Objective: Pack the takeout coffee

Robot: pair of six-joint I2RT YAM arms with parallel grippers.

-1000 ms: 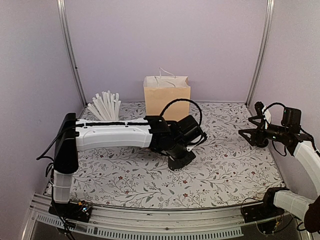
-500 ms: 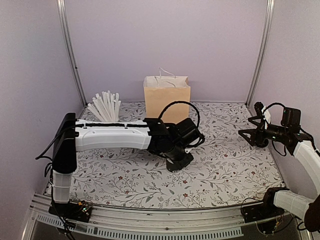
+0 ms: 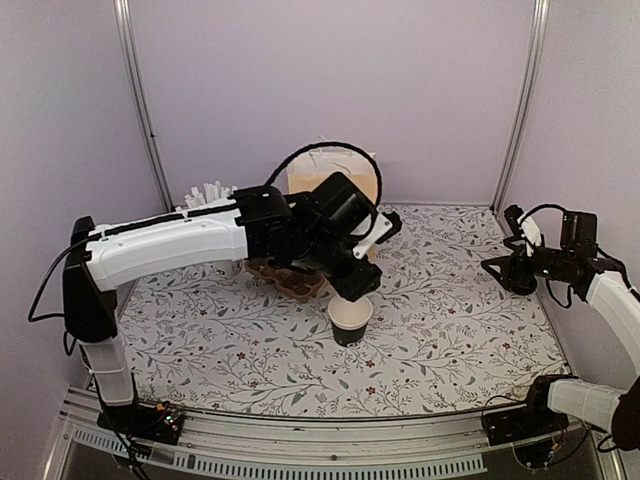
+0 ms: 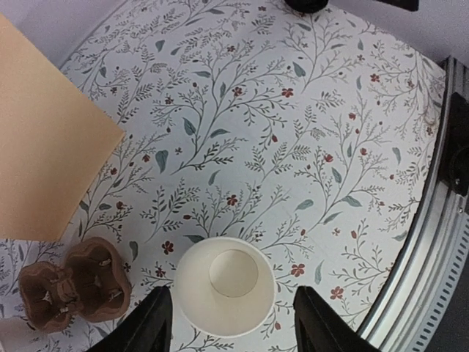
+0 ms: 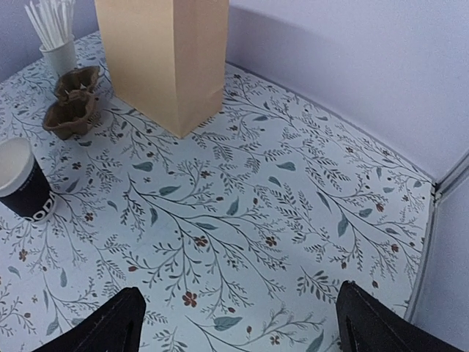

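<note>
your left tool (image 4: 231, 290) is spread wide and holds nothing; in its wrist view its two fingers (image 4: 155, 324) stand either side of the black cup (image 4: 223, 286), with bare table (image 4: 344, 147) showing between each finger and the rim, so it has no grip on the cup. from above, that tool (image 3: 356, 286) hangs just over the cup (image 3: 350, 321), pointing down at it. the cup stands upright on the table near the middle, towards the near edge, its mouth uncovered and its white inside showing with nothing in it; the right wrist view shows white lettering on its black side (image 5: 24, 185). your right tool (image 5: 240, 290) is also wide open and holds nothing, only patterned table between its fingers; from above it sits at the right edge of the table (image 3: 497, 268), well apart from the cup. just behind and to the left of the cup lies the brown pulp carrier (image 4: 73, 290), its wells unfilled. behind that stands the tan paper bag (image 5: 165, 59), upright near the back wall; you cannot see inside it from these views. a white cup (image 5: 58, 55) full of white sticks (image 5: 50, 18) stands at the back left, beside the carrier.
</note>
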